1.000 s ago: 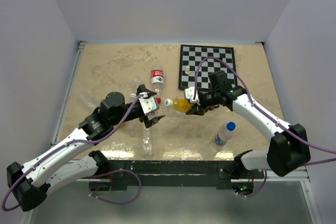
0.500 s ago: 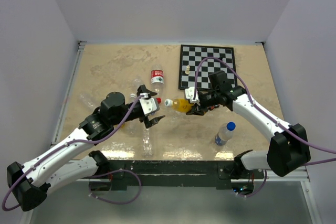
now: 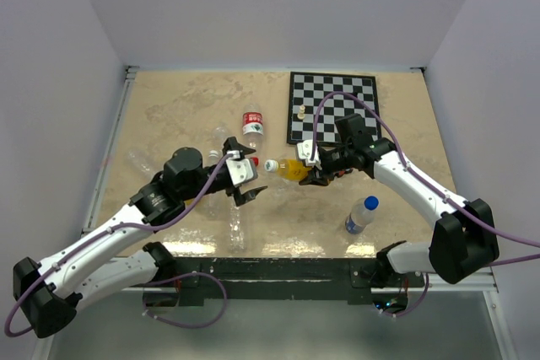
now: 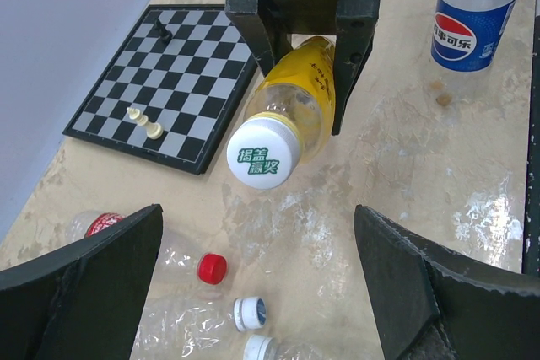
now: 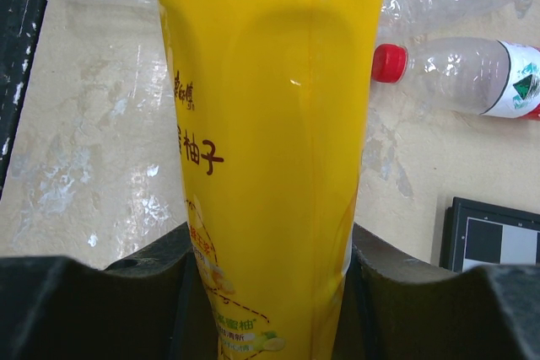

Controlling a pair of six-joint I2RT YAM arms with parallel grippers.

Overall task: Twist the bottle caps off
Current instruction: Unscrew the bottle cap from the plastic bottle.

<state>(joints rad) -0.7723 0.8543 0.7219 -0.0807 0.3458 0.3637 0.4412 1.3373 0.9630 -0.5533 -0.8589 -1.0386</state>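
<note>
Bottle cap [image 4: 263, 152], left tool [image 3: 256, 174] slightly nearer

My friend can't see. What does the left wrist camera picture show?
A yellow bottle is gripped in the right pincer, its white cap pointing at the camera. The open left pincer frames it; a chessboard lies nearby.
</note>
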